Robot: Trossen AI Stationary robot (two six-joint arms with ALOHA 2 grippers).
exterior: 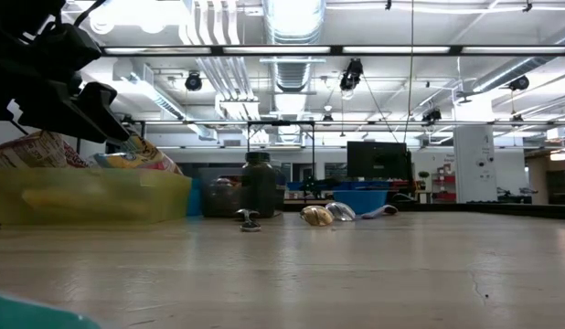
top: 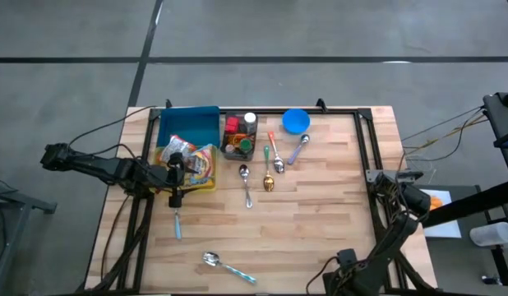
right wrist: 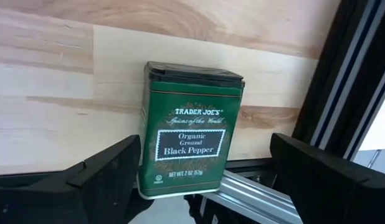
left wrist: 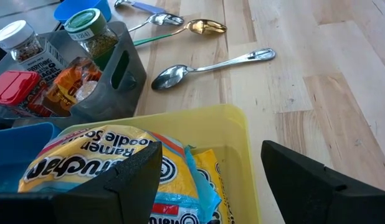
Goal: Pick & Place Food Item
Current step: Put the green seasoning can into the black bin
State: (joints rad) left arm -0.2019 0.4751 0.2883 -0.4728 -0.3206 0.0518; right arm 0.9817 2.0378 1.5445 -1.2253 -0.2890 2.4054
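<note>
A green tin of ground black pepper (right wrist: 191, 140) shows label side up over the wooden table (right wrist: 49, 112), at its right edge beside the black frame rail (right wrist: 342, 81). My right gripper (right wrist: 202, 186) is open, with one finger on each long side of the tin. In the high view the right arm (top: 391, 187) hides the tin. My left gripper (left wrist: 211, 186) hangs open over the yellow bin (left wrist: 236, 124), above the ramen packets (left wrist: 86, 149) lying in it, at the table's left (top: 176, 177). My right gripper comes at the tin steeply from above. One finger (right wrist: 118, 168) stands right against the tin's long side (right wrist: 144, 155); whether it touches, I cannot tell. The other finger (right wrist: 304, 168) stands clear of the opposite side.
A grey caddy (top: 237, 141) with spice jars, a blue bin (top: 188, 123) and a blue bowl (top: 296, 121) stand at the far edge. Several spoons (top: 269, 168) lie mid-table, and one (top: 225, 265) lies near the front edge. A silver rail (right wrist: 273, 196) runs below the tin.
</note>
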